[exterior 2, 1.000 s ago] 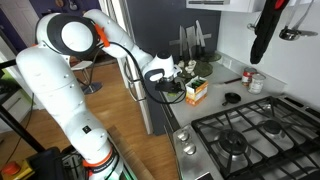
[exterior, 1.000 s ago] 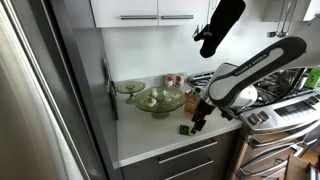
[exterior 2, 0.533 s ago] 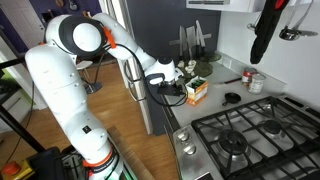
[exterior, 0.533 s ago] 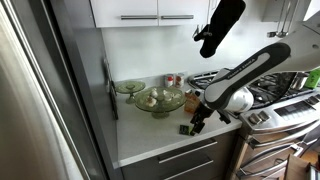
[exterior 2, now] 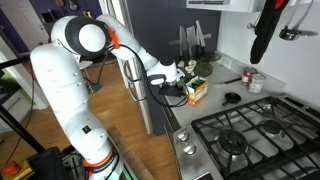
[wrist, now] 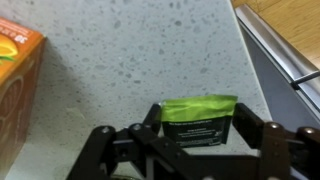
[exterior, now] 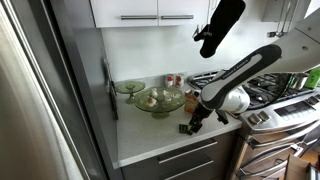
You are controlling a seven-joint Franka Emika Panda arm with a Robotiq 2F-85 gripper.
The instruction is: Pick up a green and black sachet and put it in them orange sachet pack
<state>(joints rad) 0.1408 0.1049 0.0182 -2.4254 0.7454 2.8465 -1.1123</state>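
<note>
**Gripper down over the sachet, grasp not closed yet**

Compared w/ one second ago, my arm has come lower and a bit closer to the counter edge. My gripper (wrist: 198,140) is now directly at the green and black sachet (wrist: 198,120). In the wrist view the sachet lies flat on the grey speckled countertop (wrist: 130,45), green strip on top, black part under it, and it sits exactly between my two fingers. The jaws stand apart, one on each side of the packet and just beside its edges. Whether the pads already touch it I cannot tell; I see no sign it is clamped or lifted.

In an exterior view my gripper (exterior: 194,120) points down at the front of the counter, and the small dark sachet (exterior: 186,129) is under it, near the edge.

The orange sachet pack (wrist: 14,80) is near, at the left border of the wrist view, apart from the sachet. In an exterior view the pack (exterior 2: 197,91) stands on the counter just behind my wrist.

What this means, in my opinion: the approach is finished and alignment looks good, so the next step is to close and lift. The packet is thin and flat, so it can slip out or only slide on the stone. The transfer to the pack will be short. Green sachets are in the pack already from what I see.
</note>
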